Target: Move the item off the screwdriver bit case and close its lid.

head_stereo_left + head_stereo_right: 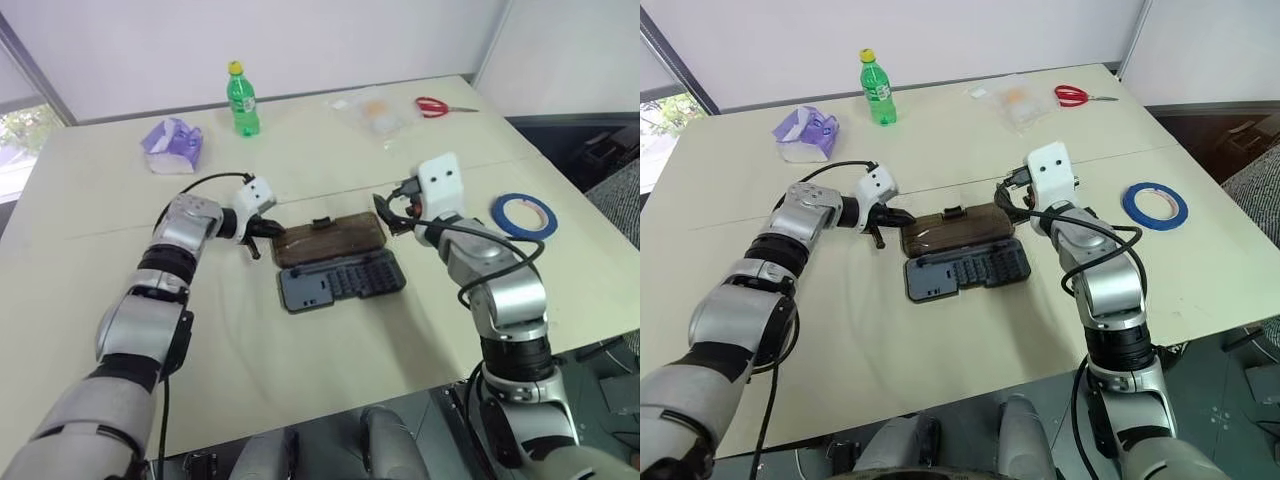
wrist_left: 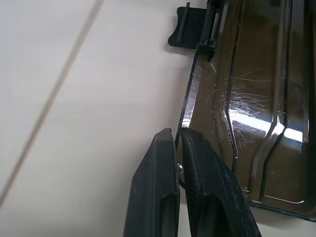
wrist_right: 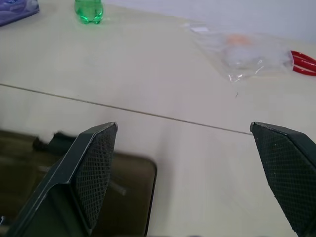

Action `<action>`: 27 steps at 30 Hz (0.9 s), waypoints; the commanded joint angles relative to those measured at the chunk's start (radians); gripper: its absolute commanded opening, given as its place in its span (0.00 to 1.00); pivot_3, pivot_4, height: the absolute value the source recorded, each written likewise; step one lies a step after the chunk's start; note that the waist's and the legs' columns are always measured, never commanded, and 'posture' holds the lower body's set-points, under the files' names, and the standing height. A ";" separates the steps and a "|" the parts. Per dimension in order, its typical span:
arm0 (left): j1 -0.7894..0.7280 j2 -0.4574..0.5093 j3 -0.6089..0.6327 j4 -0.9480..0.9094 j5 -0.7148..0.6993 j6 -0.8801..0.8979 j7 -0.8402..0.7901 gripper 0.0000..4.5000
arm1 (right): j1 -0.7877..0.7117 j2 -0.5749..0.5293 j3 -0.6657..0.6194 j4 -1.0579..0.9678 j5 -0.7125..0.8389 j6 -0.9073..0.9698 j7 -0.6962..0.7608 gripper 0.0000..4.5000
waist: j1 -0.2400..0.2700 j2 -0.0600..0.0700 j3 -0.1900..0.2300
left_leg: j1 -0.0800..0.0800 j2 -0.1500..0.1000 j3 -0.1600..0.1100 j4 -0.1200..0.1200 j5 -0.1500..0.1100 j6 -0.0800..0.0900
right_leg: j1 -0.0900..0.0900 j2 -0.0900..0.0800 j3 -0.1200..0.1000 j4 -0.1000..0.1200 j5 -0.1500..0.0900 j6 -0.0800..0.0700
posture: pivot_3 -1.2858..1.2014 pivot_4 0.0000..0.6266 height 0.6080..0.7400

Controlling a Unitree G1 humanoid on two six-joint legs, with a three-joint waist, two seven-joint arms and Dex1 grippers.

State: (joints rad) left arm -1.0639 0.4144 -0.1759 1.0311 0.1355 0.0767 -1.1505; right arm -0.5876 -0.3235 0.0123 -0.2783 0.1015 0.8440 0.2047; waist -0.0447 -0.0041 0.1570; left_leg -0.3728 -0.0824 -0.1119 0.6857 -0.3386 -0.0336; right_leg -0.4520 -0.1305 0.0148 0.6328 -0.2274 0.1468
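Already the blue tape ring (image 1: 524, 215) lies on the table (image 1: 300, 350), well apart from the open bit case (image 1: 341, 279). Beside its brown lid (image 1: 330, 239), the left gripper (image 1: 258, 240) is pinched shut on the lid's edge; the right gripper (image 3: 190, 173) is held wide. Next, the lid must be folded over.

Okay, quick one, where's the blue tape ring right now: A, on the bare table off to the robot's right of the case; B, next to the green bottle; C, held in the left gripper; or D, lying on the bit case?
A: the blue tape ring lies flat on the table, well clear of the open screwdriver bit case on the robot's right.
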 commanded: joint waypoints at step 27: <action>0.516 0.177 -0.034 -0.891 -0.157 0.415 -0.047 0.01 | -0.028 -0.021 0.000 -0.022 -0.001 -0.004 0.027 1.00 | -0.022 0.001 -0.001 | 0.000 0.000 -0.001 -0.002 0.000 0.000 | -0.004 -0.001 0.001 0.001 0.000 0.000 | 0.52 0.24 1.00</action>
State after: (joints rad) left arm -0.5637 0.5980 -0.1663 0.1244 -0.0230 0.4891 -1.1968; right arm -0.5888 -0.3433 0.0147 -0.2777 0.1017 0.8480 0.2293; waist -0.0662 -0.0026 0.1561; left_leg -0.3728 -0.0823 -0.1129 0.6837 -0.3387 -0.0335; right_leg -0.4559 -0.1314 0.0159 0.6335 -0.2274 0.1468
